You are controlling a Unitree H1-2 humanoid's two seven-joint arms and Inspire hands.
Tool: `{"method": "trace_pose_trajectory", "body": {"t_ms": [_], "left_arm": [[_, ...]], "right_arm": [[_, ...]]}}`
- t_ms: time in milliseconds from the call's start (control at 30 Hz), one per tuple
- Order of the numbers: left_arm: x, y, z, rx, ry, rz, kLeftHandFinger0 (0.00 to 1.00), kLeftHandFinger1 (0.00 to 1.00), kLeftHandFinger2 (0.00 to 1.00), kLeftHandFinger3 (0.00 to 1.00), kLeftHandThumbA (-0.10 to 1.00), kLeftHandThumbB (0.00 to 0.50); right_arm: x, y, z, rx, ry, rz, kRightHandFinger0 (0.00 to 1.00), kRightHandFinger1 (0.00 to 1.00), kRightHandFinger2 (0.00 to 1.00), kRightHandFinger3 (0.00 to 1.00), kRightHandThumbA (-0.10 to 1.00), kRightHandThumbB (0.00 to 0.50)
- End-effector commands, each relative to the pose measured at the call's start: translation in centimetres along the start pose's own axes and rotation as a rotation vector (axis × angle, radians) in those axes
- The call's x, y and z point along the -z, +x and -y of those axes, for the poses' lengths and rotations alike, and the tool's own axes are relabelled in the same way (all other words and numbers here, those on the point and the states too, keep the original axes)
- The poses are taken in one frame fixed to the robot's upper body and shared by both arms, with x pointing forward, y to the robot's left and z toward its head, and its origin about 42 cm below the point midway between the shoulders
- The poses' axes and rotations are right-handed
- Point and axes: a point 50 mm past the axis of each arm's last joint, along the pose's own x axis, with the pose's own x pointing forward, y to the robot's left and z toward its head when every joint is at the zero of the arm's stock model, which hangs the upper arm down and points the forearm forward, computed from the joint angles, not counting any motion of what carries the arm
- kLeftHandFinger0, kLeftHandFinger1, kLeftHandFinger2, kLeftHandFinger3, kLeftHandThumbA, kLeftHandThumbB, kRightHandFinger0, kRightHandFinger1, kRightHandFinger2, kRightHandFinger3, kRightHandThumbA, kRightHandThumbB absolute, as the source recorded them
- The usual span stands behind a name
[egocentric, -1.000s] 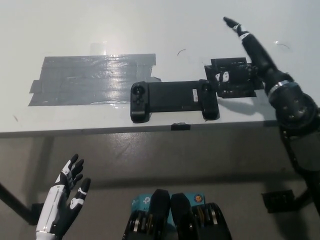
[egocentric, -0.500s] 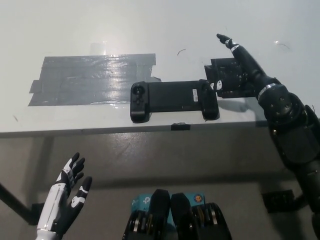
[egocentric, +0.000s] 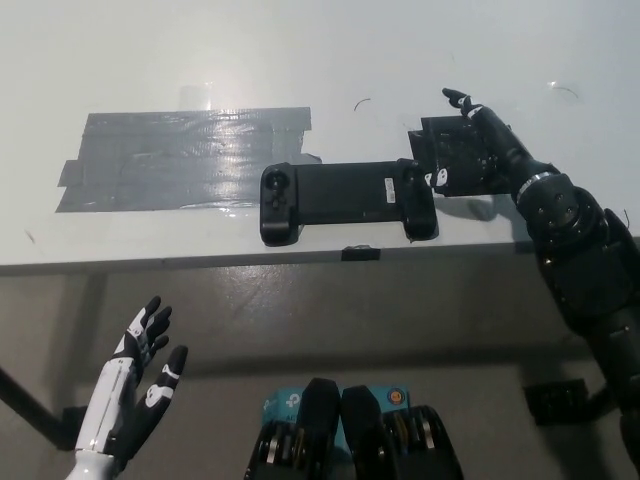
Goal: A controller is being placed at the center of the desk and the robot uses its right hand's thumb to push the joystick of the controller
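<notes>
Two hands in view: black right hand [egocentric: 487, 140] stretched over a dark taped patch [egocentric: 462, 156] just right of the controller [egocentric: 347, 199], finger spread hard to judge against it; white left hand [egocentric: 140, 385] idle below the table [egocentric: 300, 50] edge, fingers [egocentric: 152, 318] splayed, holding nothing. Flat, black, elongated controller near the front edge, round joystick [egocentric: 278, 184] at its left end. Wrinkled grey tape [egocentric: 180, 160] behind.

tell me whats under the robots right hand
The black right hand hovers over a black taped patch on the desk, right of the controller. Whatever lies beneath the hand itself is covered.
</notes>
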Motion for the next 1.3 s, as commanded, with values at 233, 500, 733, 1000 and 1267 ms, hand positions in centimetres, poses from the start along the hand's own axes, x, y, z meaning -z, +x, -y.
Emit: {"method": "trace_pose_trajectory", "body": {"t_ms": [233,500,733,1000,1267], "left_arm": [[-0.9,0.4,-0.1,0.018,0.02,0.029,1.0,1.0,1.0,1.0,0.7,0.166],[-1.0,0.5,-0.1,0.017,0.023,0.025,1.0,1.0,1.0,1.0,0.67,0.159],[-1.0,0.5,-0.1,0.015,0.018,0.025,1.0,1.0,1.0,1.0,0.63,0.159],[-1.1,0.6,-0.1,0.013,0.02,0.024,1.0,1.0,1.0,1.0,0.61,0.154],[-1.1,0.7,-0.1,0.014,0.019,0.035,1.0,1.0,1.0,1.0,0.6,0.142]], "right_arm": [[-4.2,1.5,1.5,0.057,0.019,0.118,1.0,1.0,1.0,1.0,1.0,0.467],[-4.7,1.5,1.1,0.059,0.035,0.128,1.0,1.0,1.0,1.0,1.0,0.449],[-4.8,1.7,0.9,0.054,0.051,0.118,1.0,1.0,1.0,1.0,1.0,0.469],[-4.2,2.0,0.9,0.053,0.068,0.095,1.0,1.0,1.0,1.0,1.0,0.476],[-3.5,2.5,1.3,0.056,0.065,0.064,1.0,1.0,1.0,1.0,1.0,0.463]]}}
